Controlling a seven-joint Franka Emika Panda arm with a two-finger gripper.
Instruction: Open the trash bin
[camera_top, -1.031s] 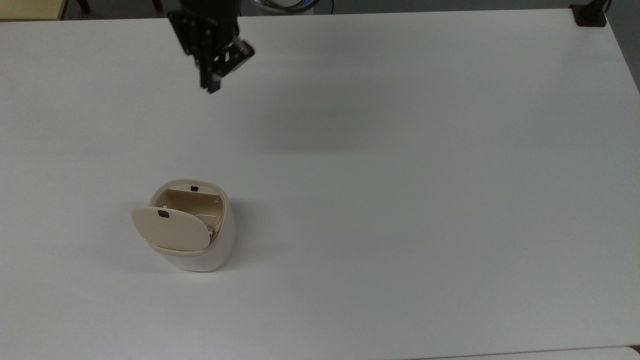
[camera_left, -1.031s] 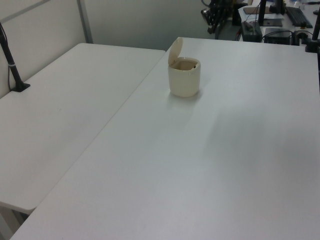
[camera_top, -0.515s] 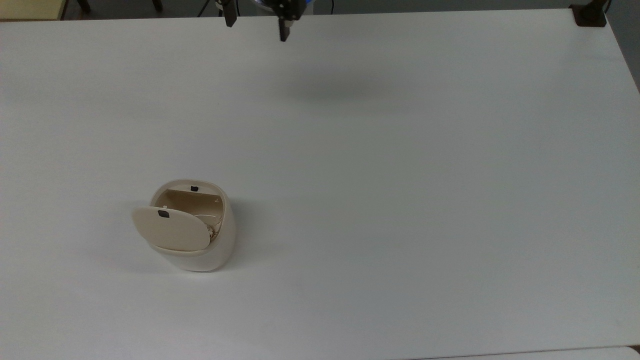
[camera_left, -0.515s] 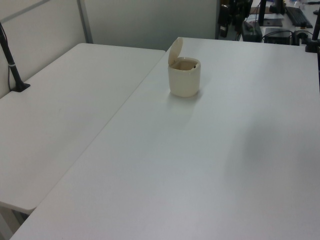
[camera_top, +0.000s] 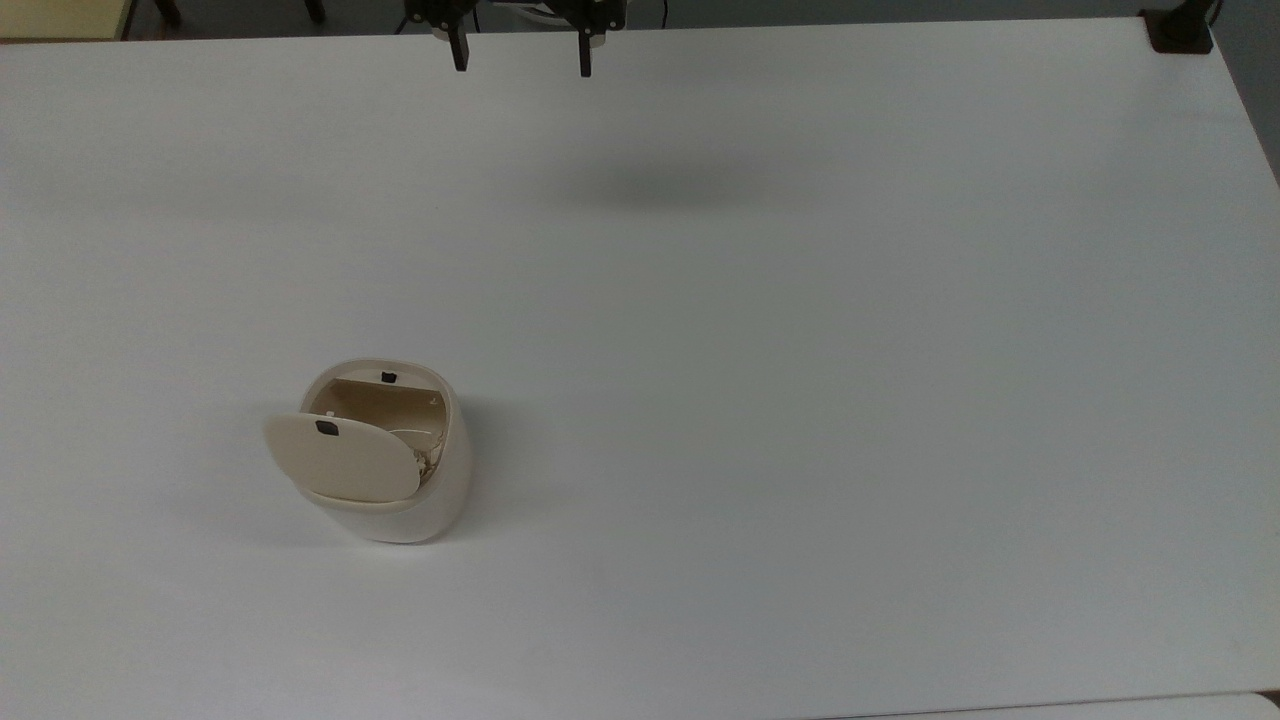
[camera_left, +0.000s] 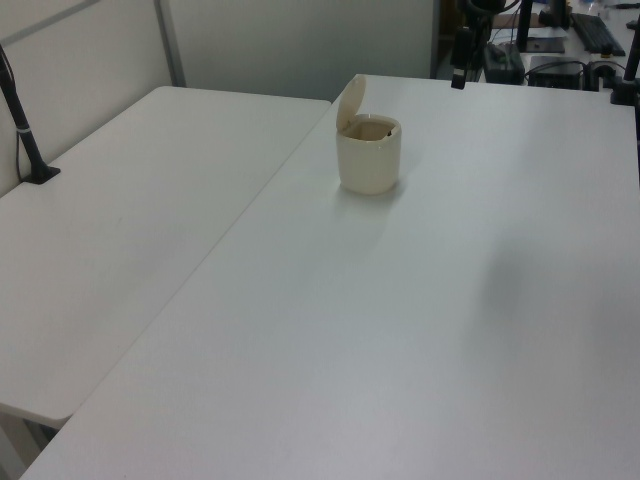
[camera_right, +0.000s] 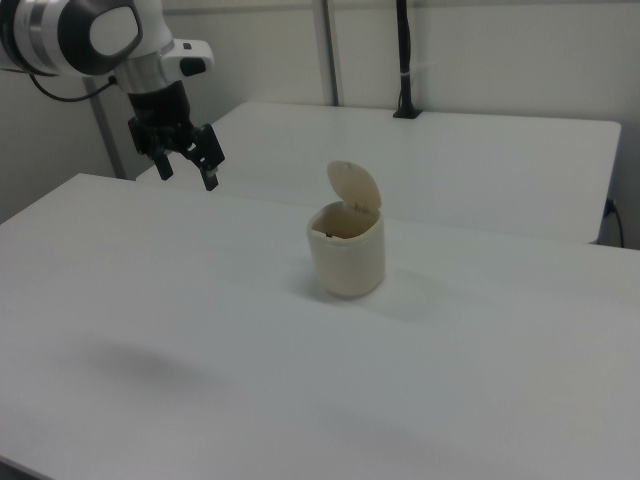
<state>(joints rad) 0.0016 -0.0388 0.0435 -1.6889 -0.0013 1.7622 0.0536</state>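
We find no writing, label, brand, number or sign that can be read on anything here. The trash bin (camera_top: 385, 465) carries a plain cream lid (camera_top: 342, 458) and body with only small black squares on them, no lettering, and the white tabletop (camera_top: 800, 350) bears no marks.
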